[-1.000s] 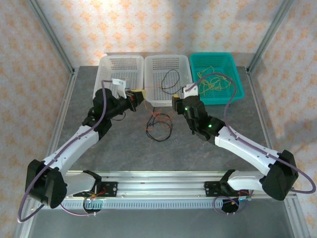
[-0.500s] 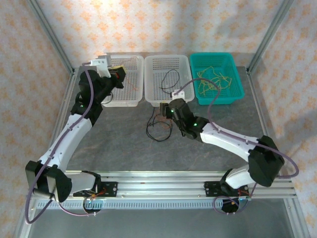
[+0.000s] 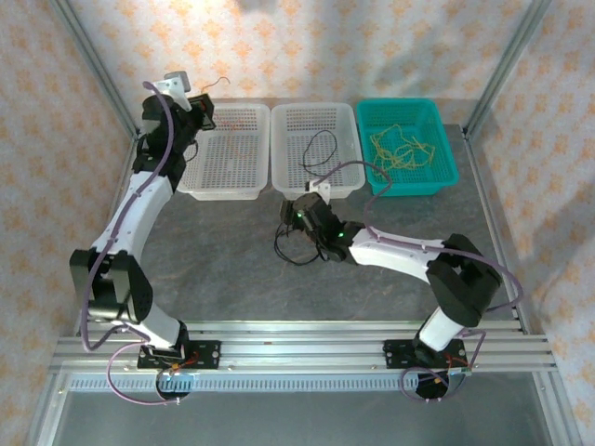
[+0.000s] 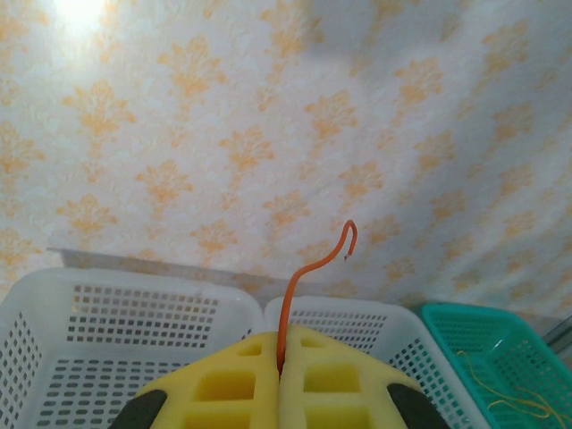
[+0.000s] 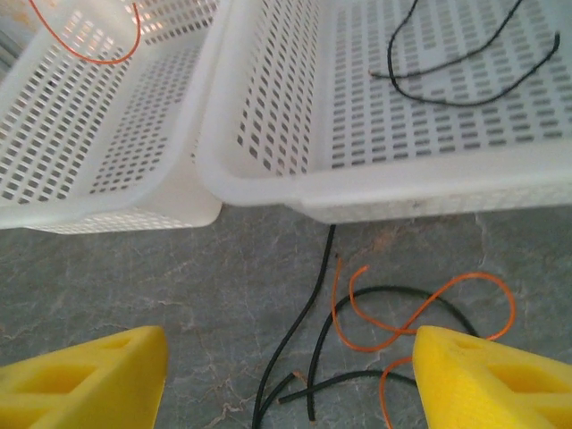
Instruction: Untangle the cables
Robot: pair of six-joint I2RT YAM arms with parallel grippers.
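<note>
My left gripper (image 3: 202, 108) is raised high over the left white basket (image 3: 191, 182). Its yellow pads (image 4: 223, 384) are shut on a thin orange cable (image 4: 295, 286) whose curled end sticks up. On the table in front of the middle white basket (image 3: 312, 191) lies a tangle of black and orange cables (image 3: 299, 243). My right gripper (image 3: 289, 216) hovers low at that tangle, open. In its wrist view the black strands (image 5: 308, 313) and an orange loop (image 5: 402, 326) lie between its fingers (image 5: 89, 375). An orange strand (image 5: 98, 61) hangs in the left basket.
One black cable (image 3: 321, 149) lies in the middle basket. Yellow cables (image 3: 402, 149) fill the teal basket (image 3: 447, 173) at the back right. Metal frame posts stand at the back corners, and the wallpapered wall is close behind the baskets.
The left gripper has swung up and left from between the baskets, carrying the orange cable over the left basket. The right gripper has moved left and down to the tangle, opening wider.
</note>
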